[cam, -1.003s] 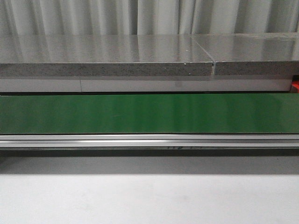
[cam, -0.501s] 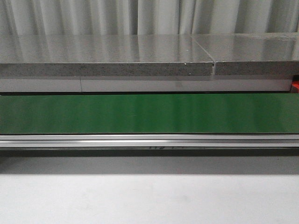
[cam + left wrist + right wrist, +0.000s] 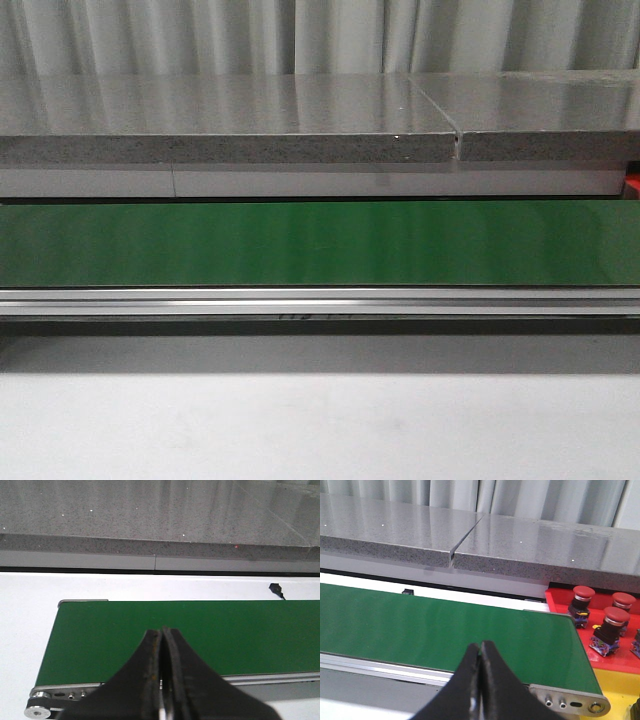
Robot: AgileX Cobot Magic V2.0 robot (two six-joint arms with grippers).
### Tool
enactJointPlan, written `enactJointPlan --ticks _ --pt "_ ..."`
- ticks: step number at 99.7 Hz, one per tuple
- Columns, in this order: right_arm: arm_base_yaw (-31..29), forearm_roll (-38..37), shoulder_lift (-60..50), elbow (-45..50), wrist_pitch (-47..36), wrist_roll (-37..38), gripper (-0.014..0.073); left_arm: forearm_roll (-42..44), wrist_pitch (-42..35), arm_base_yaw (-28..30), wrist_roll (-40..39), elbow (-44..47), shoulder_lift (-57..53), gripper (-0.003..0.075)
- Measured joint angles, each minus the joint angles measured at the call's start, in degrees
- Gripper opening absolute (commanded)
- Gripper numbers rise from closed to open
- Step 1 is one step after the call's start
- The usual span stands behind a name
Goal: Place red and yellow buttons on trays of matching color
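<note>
Four red buttons (image 3: 611, 630) stand on the red tray (image 3: 559, 600) past the end of the green conveyor belt (image 3: 445, 630) in the right wrist view. A yellow tray (image 3: 620, 690) lies beside the red one, nearer the camera; no yellow button shows clearly. My right gripper (image 3: 480, 645) hangs over the belt's near edge, shut and empty. Over the belt's other end (image 3: 150, 630), my left gripper (image 3: 162, 630) is also shut with nothing in it. The front view shows the bare belt (image 3: 320, 243) and neither gripper.
A grey stone counter (image 3: 220, 120) runs behind the belt, with a seam (image 3: 455, 140) toward the right. An aluminium rail (image 3: 320, 300) edges the belt's front. A small black part (image 3: 275, 587) sits on the white surface behind the belt. Grey curtains hang at the back.
A faint marking on the dark strip below the aluminium rail has slid leftward. Nothing else has visibly changed in the front view.
</note>
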Motion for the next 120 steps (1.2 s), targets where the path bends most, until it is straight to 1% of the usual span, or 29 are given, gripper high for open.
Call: enactJointPlan --ticks 40,47,60,66,81,88,104,120 --pt "0.0 0.0 0.0 0.0 0.0 0.03 -0.0068 0.0 -0.26 0.0 0.0 0.0 0.0 -0.0019" --pt "0.0 0.0 0.0 0.0 0.0 0.03 -0.0068 0.0 -2.59 0.0 0.0 0.36 0.0 -0.0019" --pt "0.0 0.0 0.0 0.0 0.0 0.03 -0.0068 1.36 -10.04 0.0 -0.16 2.06 0.0 -0.0019" --pt "0.0 0.0 0.0 0.0 0.0 0.03 -0.0068 4.8 -12.65 0.0 -2.47 3.36 0.0 -0.0019" --pt "0.0 0.0 0.0 0.0 0.0 0.13 -0.0068 18.21 -18.97 0.0 -15.94 7.8 0.0 -0.0019" --pt "0.0 0.0 0.0 0.0 0.0 0.13 -0.0068 21.76 -22.55 0.0 -19.93 10.6 0.0 -0.0019" --pt "0.0 0.0 0.0 0.0 0.0 0.13 -0.0068 24.15 -29.11 0.0 -22.57 17.62 -2.74 -0.0019" --pt "0.0 0.0 0.0 0.0 0.0 0.13 -0.0068 23.92 -29.93 0.0 -22.71 22.47 -10.11 -0.0019"
